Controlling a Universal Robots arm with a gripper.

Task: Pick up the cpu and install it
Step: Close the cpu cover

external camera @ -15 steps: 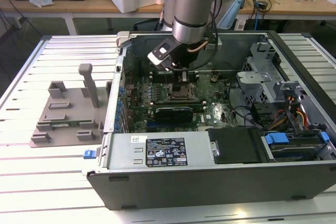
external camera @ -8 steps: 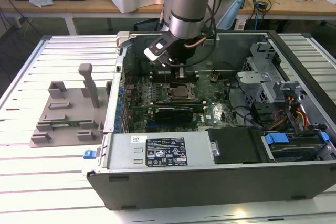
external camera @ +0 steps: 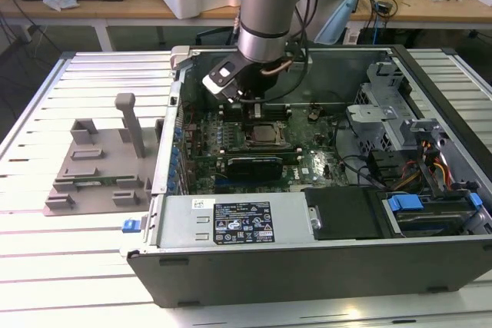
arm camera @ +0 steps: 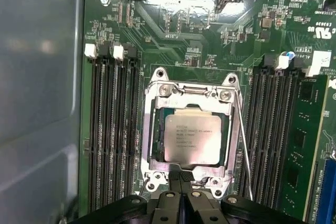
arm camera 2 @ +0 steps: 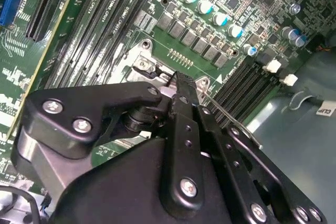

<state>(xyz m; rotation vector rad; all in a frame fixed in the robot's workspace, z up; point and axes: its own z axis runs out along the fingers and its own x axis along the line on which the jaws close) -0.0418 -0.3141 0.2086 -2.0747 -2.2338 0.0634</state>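
Cpu (arm camera: pixel 191 137) lies flat inside the metal-framed socket (arm camera: pixel 152 129) on the motherboard (arm camera: pixel 173 24), within the open computer case (external camera: pixel 307 259); the fingers (arm camera: pixel 175 181), pressed together with nothing between them, stand at the socket's frame edge; the chip lies just beyond their tips.

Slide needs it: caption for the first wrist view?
The cpu lies in the motherboard socket, closed claw at the socket frame's edge.

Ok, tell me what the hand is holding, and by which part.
Nothing that shows. The hand is shut, its tip at the edge of the socket frame; the cpu lies flat inside that frame, not in its grip.
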